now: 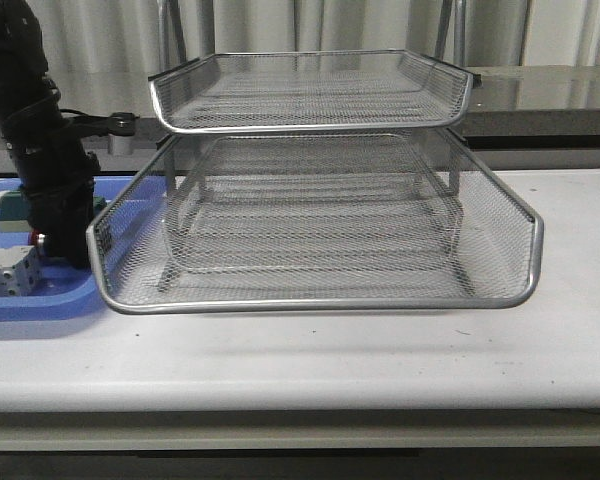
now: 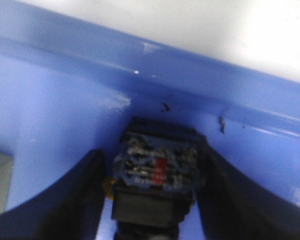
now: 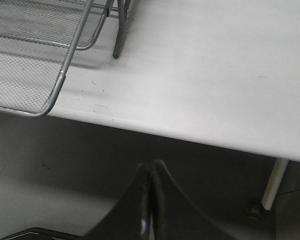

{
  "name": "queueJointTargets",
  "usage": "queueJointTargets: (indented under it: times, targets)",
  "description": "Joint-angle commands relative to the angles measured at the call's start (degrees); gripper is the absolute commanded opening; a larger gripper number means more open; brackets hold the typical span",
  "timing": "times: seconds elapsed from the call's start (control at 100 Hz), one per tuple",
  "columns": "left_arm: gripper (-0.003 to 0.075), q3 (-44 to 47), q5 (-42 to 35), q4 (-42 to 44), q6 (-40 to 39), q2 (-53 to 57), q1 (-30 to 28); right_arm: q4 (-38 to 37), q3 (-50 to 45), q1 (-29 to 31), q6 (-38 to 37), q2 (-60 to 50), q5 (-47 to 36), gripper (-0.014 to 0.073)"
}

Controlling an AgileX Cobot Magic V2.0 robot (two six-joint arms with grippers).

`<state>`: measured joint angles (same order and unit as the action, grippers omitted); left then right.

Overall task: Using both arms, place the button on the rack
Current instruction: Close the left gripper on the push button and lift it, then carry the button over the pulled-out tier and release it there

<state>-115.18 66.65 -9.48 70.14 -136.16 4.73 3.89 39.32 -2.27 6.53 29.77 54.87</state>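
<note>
Flat blue plastic tray (image 1: 40,300), desk's left end: left black claw (image 2: 155,200) lowered inside, fingers (image 2: 85,195) spread either side of the blue-black boxy push-button switch (image 2: 157,167); grip uncertain. Centre: silver wire-mesh tiered rack (image 1: 320,220) on white desk (image 1: 380,350). Right black claw (image 3: 151,200): closed, empty, off desk edge.

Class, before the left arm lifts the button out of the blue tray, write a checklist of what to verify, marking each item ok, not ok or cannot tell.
1. Button sits between the left gripper fingers: ok.
2. Fingers pressed firmly on the button: cannot tell, blurred.
3. Blue tray holds other parts beside the arm that a lift could snag: cannot tell.
4. Rack trays free of objects: ok.
5. Right gripper shut, off the table edge, away from the rack: ok.
</note>
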Motion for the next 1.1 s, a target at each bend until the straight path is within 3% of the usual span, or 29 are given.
queueJointTargets:
  times: [0.0,0.14,0.48,0.63,0.9,1.09]
  targets:
    - [0.0124,-2.5,1.3,-1.0,0.1,3.7,0.2,-0.1,1.9,0.5,0.1,0.1,-3.1,-0.0071]
    - [-0.0021,-5.5,4.8,-1.0,0.1,3.7,0.2,-0.1,1.9,0.5,0.1,0.1,-3.1,-0.0071]
    - [-0.0020,-17.1,6.9,0.2,-11.9,5.8,0.2,-0.1,1.9,0.5,0.1,0.1,-3.1,-0.0071]
    - [-0.0020,-17.2,6.9,0.9,-12.8,9.5,0.2,-0.1,1.9,0.5,0.1,0.1,-3.1,-0.0071]
    - [-0.0020,-16.7,6.9,3.3,-21.2,16.5,0.5,-0.1,1.9,0.5,0.1,0.1,-3.1,-0.0071]
    - [-0.0020,-9.9,6.9,3.3,-21.2,23.6,1.0,-0.1,1.9,0.5,0.1,0.1,-3.1,-0.0071]
